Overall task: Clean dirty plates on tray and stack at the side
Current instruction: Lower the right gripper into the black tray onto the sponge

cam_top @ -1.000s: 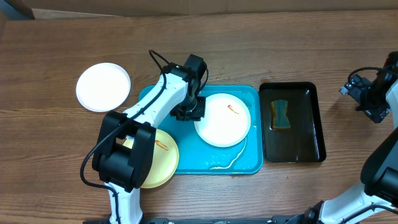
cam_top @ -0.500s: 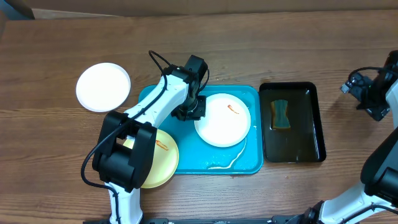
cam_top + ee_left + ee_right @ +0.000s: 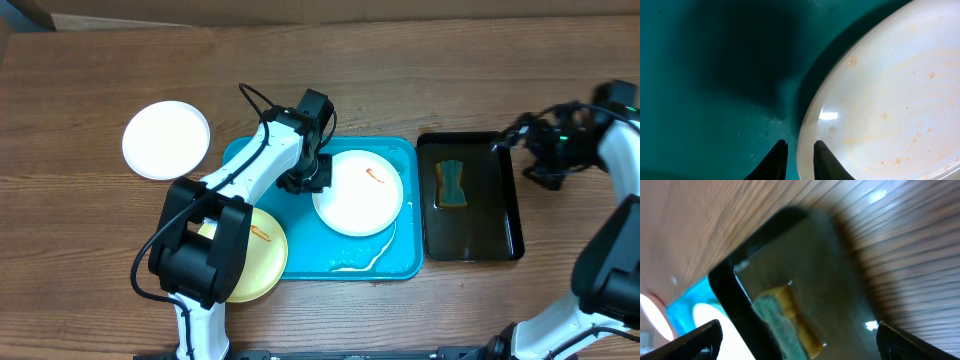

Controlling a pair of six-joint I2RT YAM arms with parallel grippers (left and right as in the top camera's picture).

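A white plate [image 3: 358, 192] with a small orange smear lies on the turquoise tray [image 3: 405, 262]. My left gripper [image 3: 305, 180] is at the plate's left edge. In the left wrist view its fingers [image 3: 777, 161] straddle the rim of the white plate [image 3: 880, 110], one outside over the tray [image 3: 700, 100] and one on the plate, close together. A pale yellow plate [image 3: 262, 262] with an orange streak sits at the tray's front left corner, partly under my left arm. A clean white plate [image 3: 166, 139] lies on the table at far left. My right gripper [image 3: 527, 150] hovers wide open by the black tray's far right corner.
A narrow black tray [image 3: 500, 215] right of the turquoise one holds a green-and-yellow sponge [image 3: 452, 184]. The right wrist view shows the sponge [image 3: 785, 320] below my right gripper [image 3: 800, 345]. A thin white streak [image 3: 365, 262] lies on the turquoise tray's front.
My right arm has swung left from the table's right edge to the black tray's far corner. The left jaws have narrowed slightly on the plate's rim; the left arm stayed put.
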